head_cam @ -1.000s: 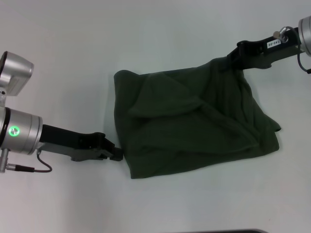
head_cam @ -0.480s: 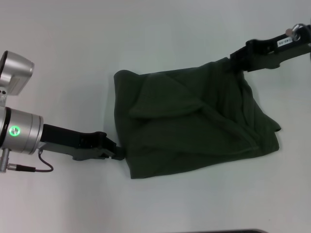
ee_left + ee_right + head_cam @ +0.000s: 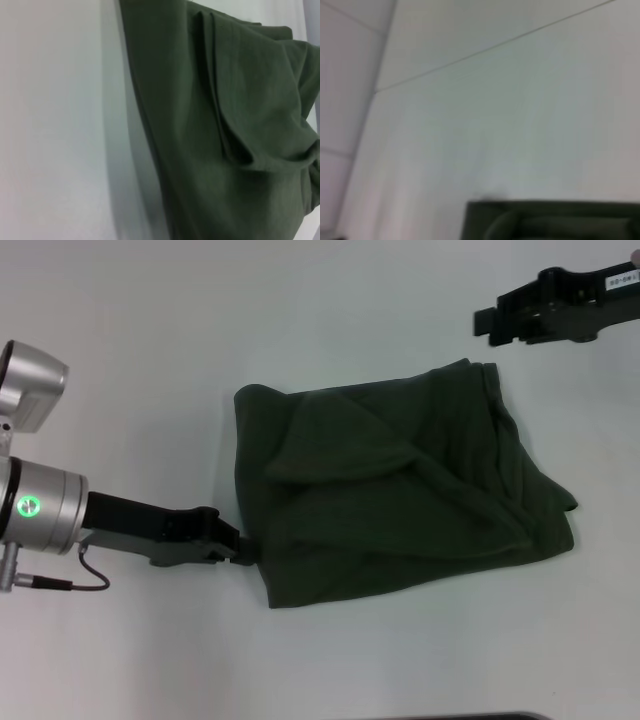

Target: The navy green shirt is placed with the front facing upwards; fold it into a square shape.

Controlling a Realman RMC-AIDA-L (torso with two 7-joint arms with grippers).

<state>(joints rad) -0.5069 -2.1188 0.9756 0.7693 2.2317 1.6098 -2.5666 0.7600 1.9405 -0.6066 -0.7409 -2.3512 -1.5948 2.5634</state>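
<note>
Your left gripper (image 3: pixel 243 549) touches the near-left edge of the crumpled dark olive-green cotton shirt (image 3: pixel 400 500), its grip hidden, while your right gripper (image 3: pixel 482 324) hangs clear beyond the far corner, its opening unreadable.

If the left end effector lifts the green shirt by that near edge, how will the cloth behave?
Probably floppy: the green shirt lies in soft overlapping folds. It would likely drape and unfold, since the layers look loose. The left end effector sits at its edge.

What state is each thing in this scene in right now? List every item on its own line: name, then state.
Navy green shirt: folded into a rumpled, uneven bundle, lying flat on the table, not yet a neat square.
Left gripper: at the shirt's near left edge, touching the cloth.
Right gripper: above the far right corner, clear of the shirt, holding nothing.
Table: white, bearing the shirt.
</note>
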